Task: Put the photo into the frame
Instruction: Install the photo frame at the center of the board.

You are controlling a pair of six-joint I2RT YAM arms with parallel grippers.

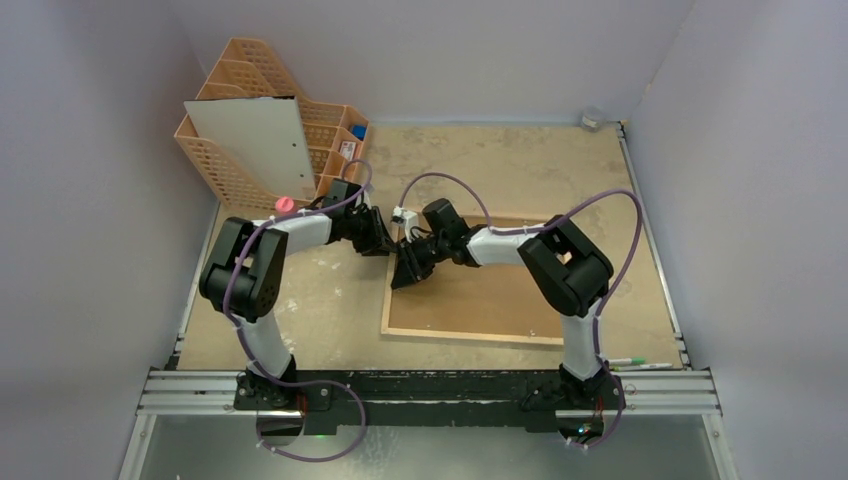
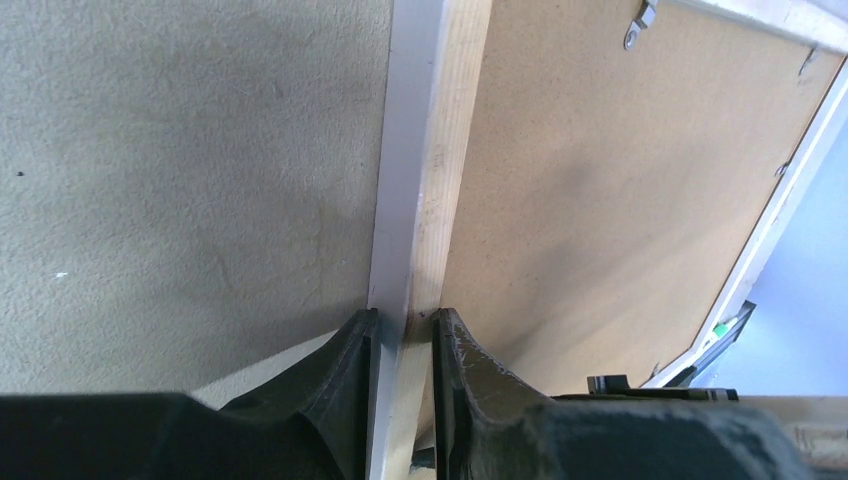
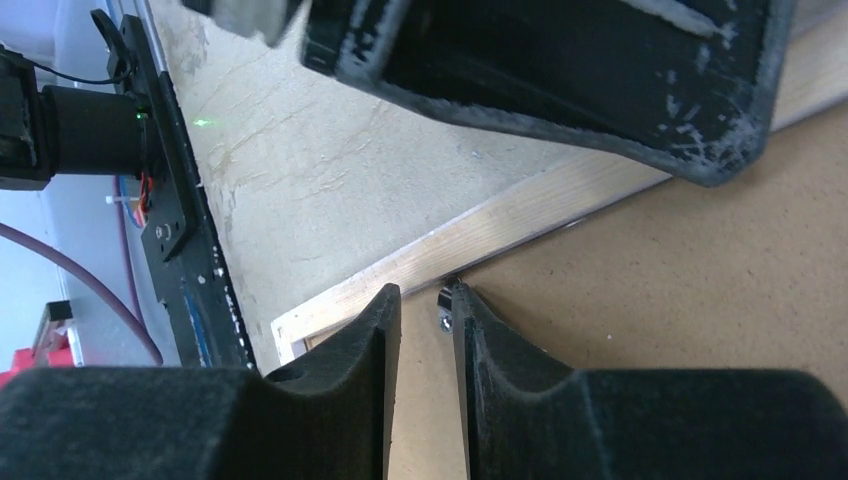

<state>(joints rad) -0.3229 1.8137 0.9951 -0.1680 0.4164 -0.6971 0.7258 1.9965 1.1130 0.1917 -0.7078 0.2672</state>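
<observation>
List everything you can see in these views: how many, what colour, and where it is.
frame: one, brown back up, wood rim, centre-right.
file organiser: one, peach, far left.
white sheet: one, leaning in the organiser; perhaps the photo's back.
pink item: one, small, by the organiser.
pens: seemingly two, pale, near right edge.
table: one, beige.
left gripper: one, black, clamped on the frame's edge.
right gripper: one, black, fingers slightly apart at a metal tab on the frame's back.
</observation>
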